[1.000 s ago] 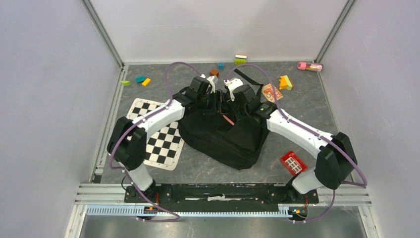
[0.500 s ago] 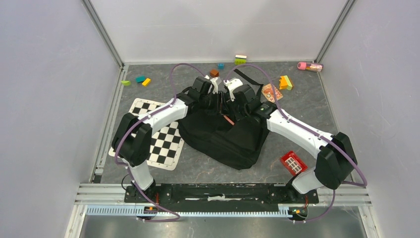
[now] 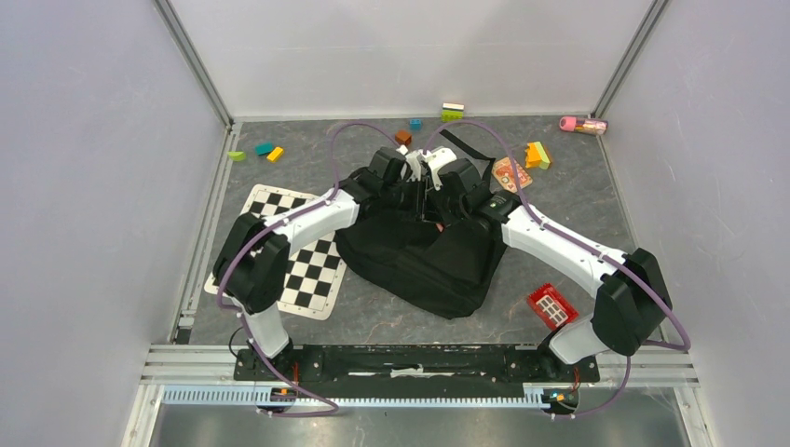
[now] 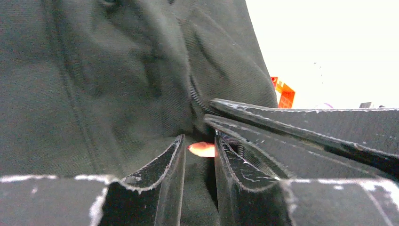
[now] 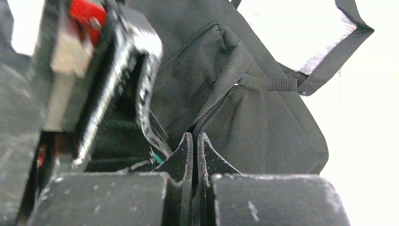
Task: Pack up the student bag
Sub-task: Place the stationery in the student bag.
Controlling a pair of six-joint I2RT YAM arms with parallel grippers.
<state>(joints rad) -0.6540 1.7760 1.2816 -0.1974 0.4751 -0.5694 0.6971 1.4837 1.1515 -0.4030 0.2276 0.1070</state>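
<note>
- Your left arm has swung inward over the last second. Its elbow has shifted toward the middle and the left gripper (image 4: 199, 139) has closed in on the right gripper (image 5: 195, 135), while the right arm has barely moved. From above, the pinkish-orange thing (image 4: 201, 149) that lay plain on the bag is now nearly covered.
- You'll find the student bag (image 3: 419, 265) directly under and ahead of both sets of jaws, its black cloth filling each wrist view. Both arms are at its far, top end, and neither is nearer than the other.
- Left jaws: parted by a narrow gap, with the pinkish-orange thing just past the tips and in line with that gap. You cannot tell from these views whether they have hold of it or of the cloth.
- Right jaws: closed to a sliver. The zip (image 5: 207, 115) runs straight down into that sliver, so they look to be nipping the bag's cloth at the zip line.
- The next move probably turns on this: the zip runs lengthwise away from the right jaws, up and slightly right toward the shoulder strap (image 5: 329, 61). The left jaws sit just to the left of the right ones, touching or nearly so. If you mean to open the mouth, pull apart across that line, not along it.
</note>
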